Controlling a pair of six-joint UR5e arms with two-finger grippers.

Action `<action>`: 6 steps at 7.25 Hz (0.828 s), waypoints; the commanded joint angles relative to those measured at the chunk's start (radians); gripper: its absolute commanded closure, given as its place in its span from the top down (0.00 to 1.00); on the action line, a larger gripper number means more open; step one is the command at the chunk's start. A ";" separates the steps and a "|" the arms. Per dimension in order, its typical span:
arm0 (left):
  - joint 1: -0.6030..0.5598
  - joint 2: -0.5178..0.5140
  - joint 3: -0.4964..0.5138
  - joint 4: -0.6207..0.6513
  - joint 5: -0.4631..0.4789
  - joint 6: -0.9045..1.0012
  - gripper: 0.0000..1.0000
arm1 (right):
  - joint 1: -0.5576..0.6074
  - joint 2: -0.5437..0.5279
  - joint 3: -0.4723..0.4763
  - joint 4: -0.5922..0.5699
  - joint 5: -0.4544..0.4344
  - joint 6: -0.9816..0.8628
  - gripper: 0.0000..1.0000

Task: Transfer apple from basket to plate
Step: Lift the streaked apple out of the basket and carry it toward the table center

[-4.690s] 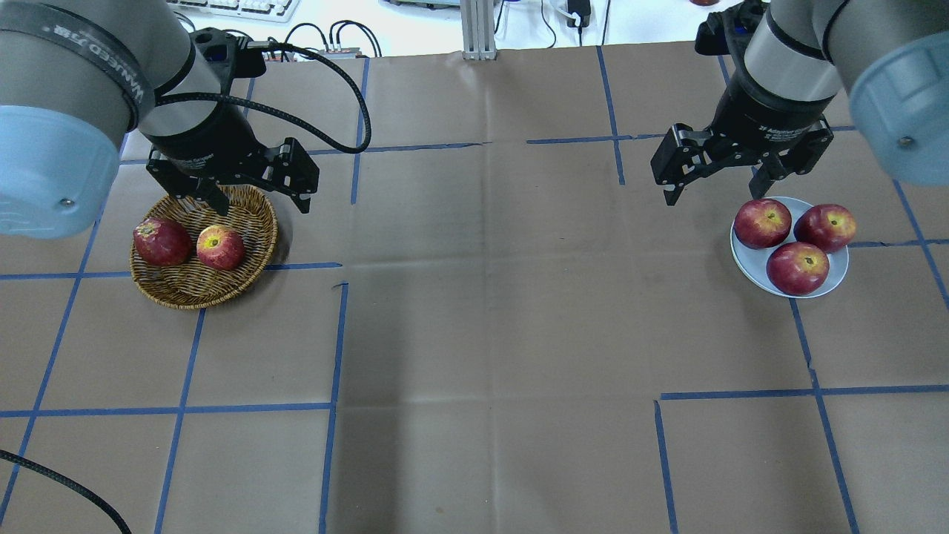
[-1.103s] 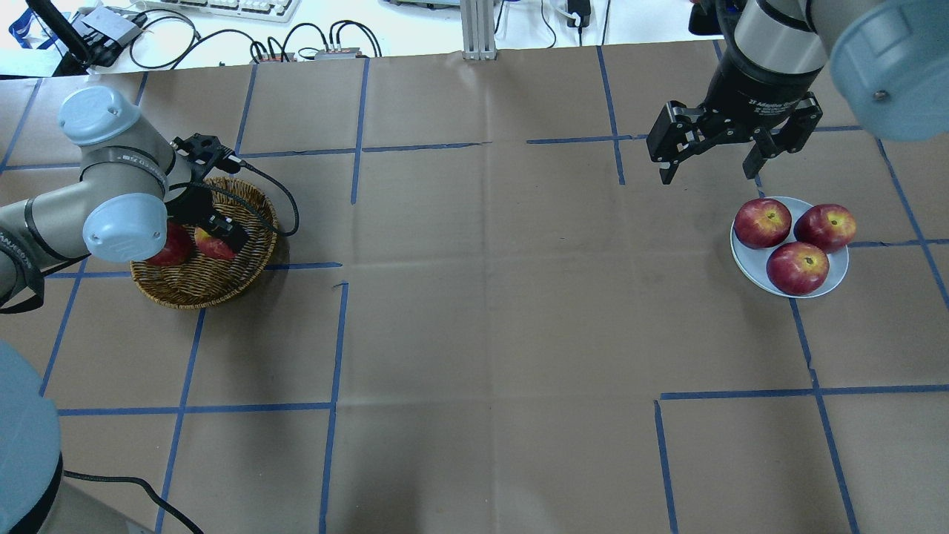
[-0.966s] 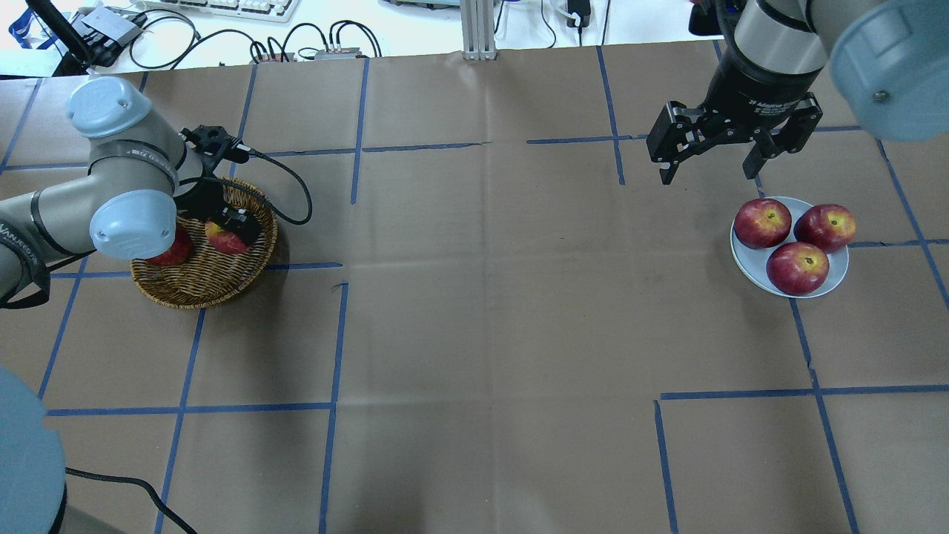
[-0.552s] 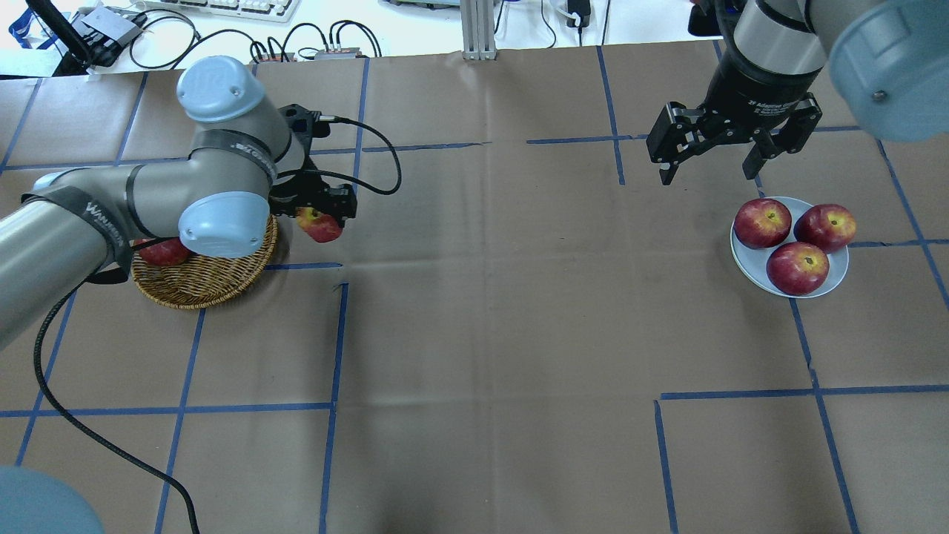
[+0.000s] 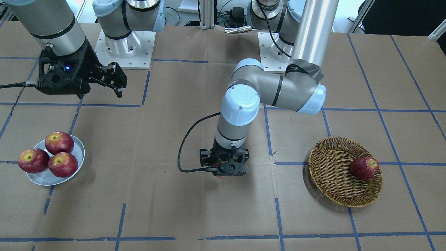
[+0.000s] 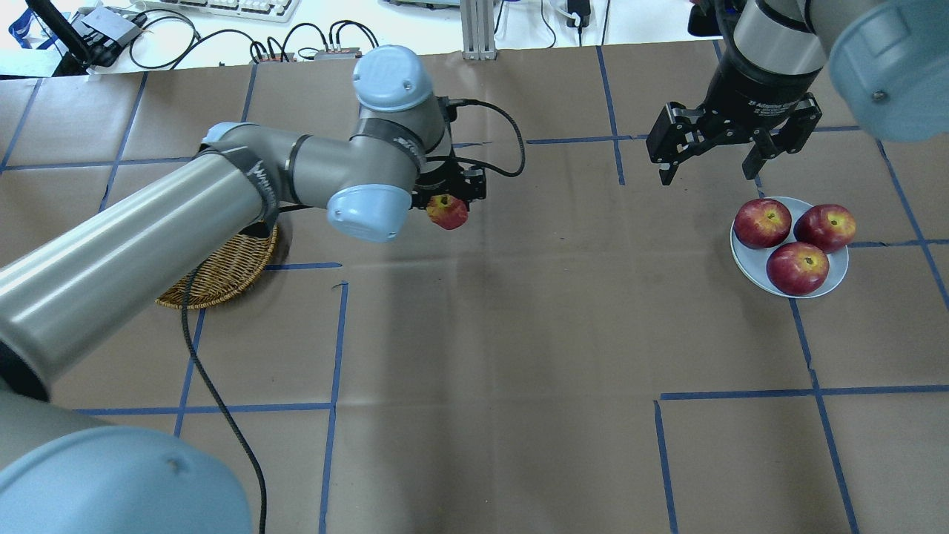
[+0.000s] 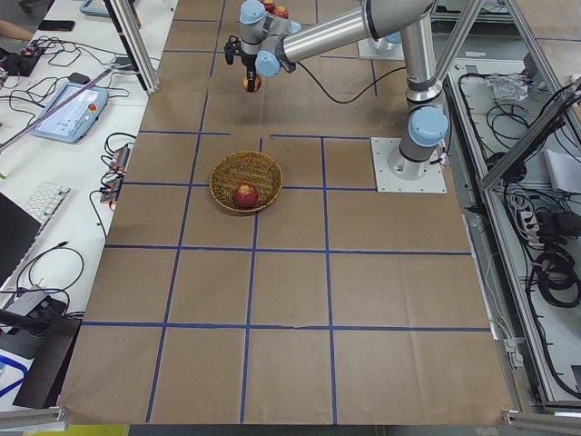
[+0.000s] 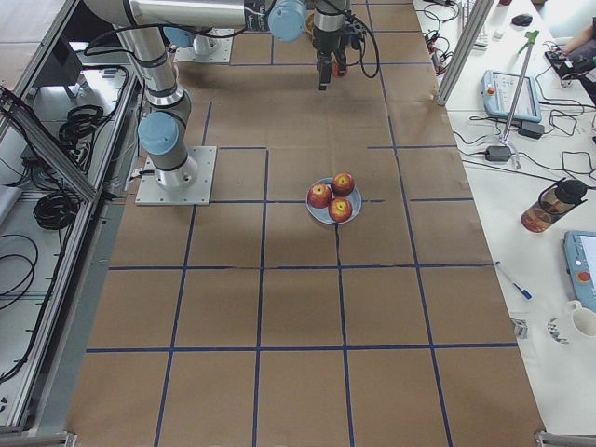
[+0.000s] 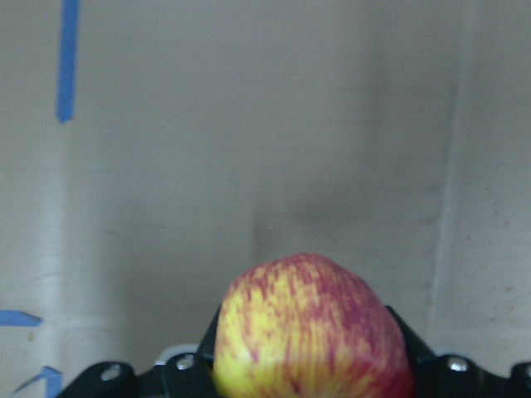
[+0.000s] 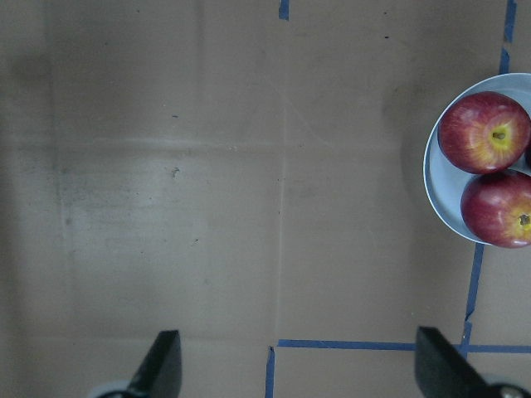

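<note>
Moved past the basket (image 6: 222,274), apple (image 6: 447,213) sits gripped in left hand (image 6: 448,202) (mid-table).

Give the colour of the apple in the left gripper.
Red streaks over yellow; the apple shows best in the left wrist view.

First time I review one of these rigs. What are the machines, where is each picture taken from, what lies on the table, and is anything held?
Two robot arms with two-finger grippers stand at a paper-covered table. Cameras: one over the robot's shoulders, one facing it, one at each table end, one on each wrist. The left gripper holds the apple, streaked red and yellow, above the table's middle. The right gripper hangs open near the plate, which carries three red apples. The basket holds one dark red apple.
</note>
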 commanded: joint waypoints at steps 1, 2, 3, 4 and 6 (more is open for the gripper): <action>-0.071 -0.098 0.071 -0.002 0.028 -0.024 0.59 | 0.000 0.000 0.000 0.000 0.000 0.000 1.00; -0.073 -0.086 0.054 -0.010 0.023 -0.006 0.59 | 0.000 0.000 0.000 0.000 0.000 0.000 1.00; -0.073 -0.090 0.027 -0.008 0.023 -0.006 0.59 | 0.000 0.000 0.000 0.000 -0.001 0.000 1.00; -0.068 -0.086 0.011 -0.005 0.023 -0.006 0.59 | 0.000 0.000 0.000 0.000 0.000 0.000 1.00; -0.071 -0.085 0.008 -0.005 0.025 -0.006 0.59 | 0.000 0.001 0.000 0.000 0.000 -0.002 1.00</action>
